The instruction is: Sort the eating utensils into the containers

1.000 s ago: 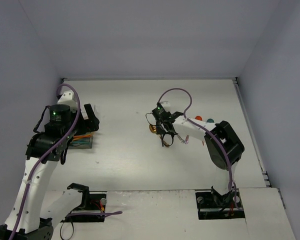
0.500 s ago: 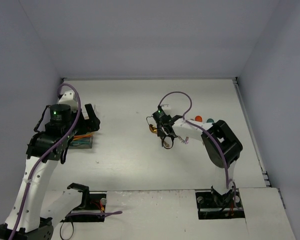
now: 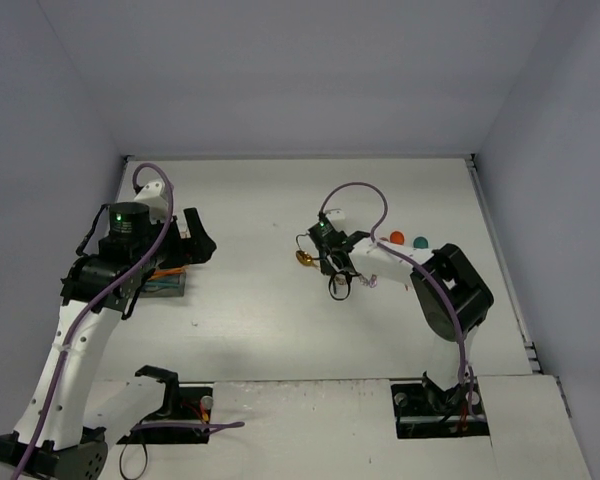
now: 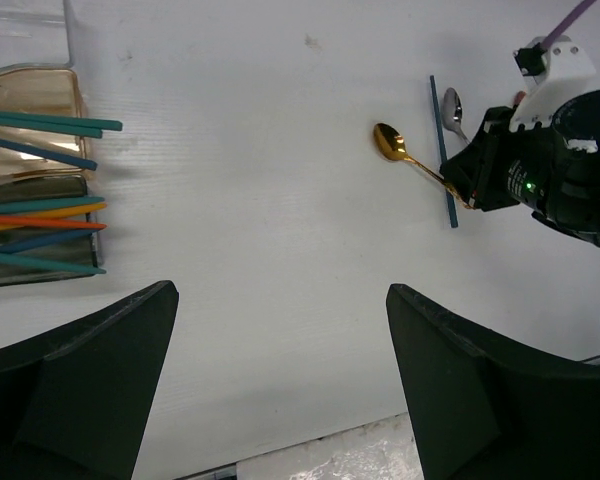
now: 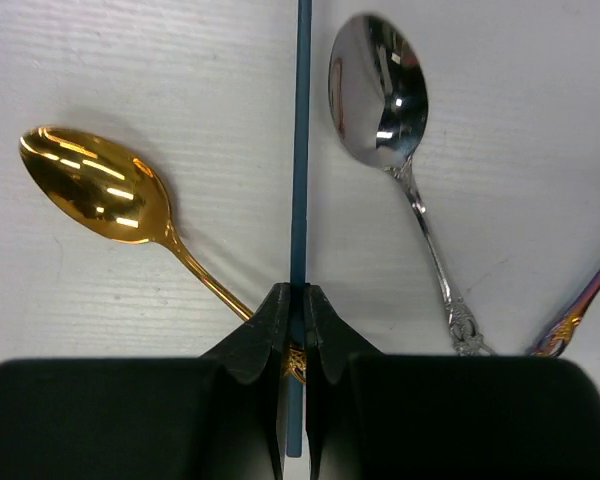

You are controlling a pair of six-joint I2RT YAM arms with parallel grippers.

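Container: the clear box with the tan base (image 4: pixel 42 95) sat at the far left of the table (image 4: pixel 260 200), right beside the left arm
Sorted sticks: teal, blue and orange chopsticks (image 4: pixel 50 210) lay lengthwise in the box, tips poking out over its right edge
Left gripper: the left gripper (image 4: pixel 280 390) hung above bare table, jaws spread wide and nothing between them, well apart from the loose cutlery
Gold spoon: the gold spoon (image 5: pixel 100 190) lay flat near mid-table, bowl to the left, its handle running in under the right gripper's fingertips
Blue chopstick: and there it was, the blue chopstick (image 5: pixel 302 150) pinched near one end, lying between the two spoons and crossing over the gold handle
Right gripper: the right gripper (image 5: pixel 293 300) was down at the table, jaws squeezed narrow on that chopstick
Silver spoon: the silver spoon (image 5: pixel 380 90) lay just beside the chopstick on its right, not touching it
Purple handle: a purple-gold handle (image 5: pixel 580 300) showed only at the right edge
Far right: an orange piece (image 3: pixel 396 237) and a teal piece (image 3: pixel 420 241) lay past the right arm, too small to tell what kind
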